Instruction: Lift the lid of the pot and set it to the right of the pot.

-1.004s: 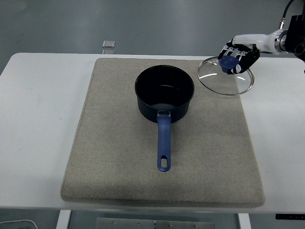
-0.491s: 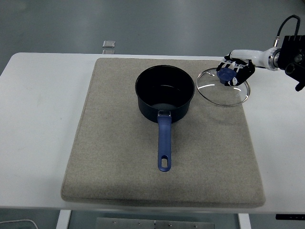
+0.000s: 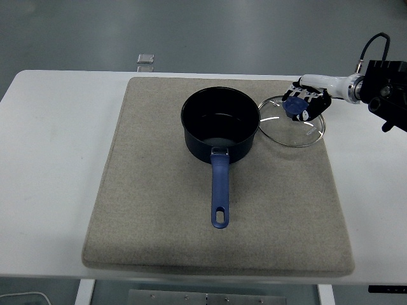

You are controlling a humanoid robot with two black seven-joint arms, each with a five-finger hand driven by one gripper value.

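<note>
Open mat in front, crowded at the right rear

The pot [image 3: 220, 122] and the lid [image 3: 291, 122] just beside it blocked the mat's [image 3: 152, 210] far right; its near half lay free.

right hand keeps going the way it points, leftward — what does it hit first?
Likely the pot rim. The right hand grips the glass lid by its knob, and the lid's left edge sits almost against the pot; height gap unclear.

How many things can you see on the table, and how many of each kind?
Dark blue round pots with a blue handle: 1
Clear glass lids with a blue knob: 1, held by the right hand
Grey-beige felt mats: 1
Total on the white table: 3
</note>
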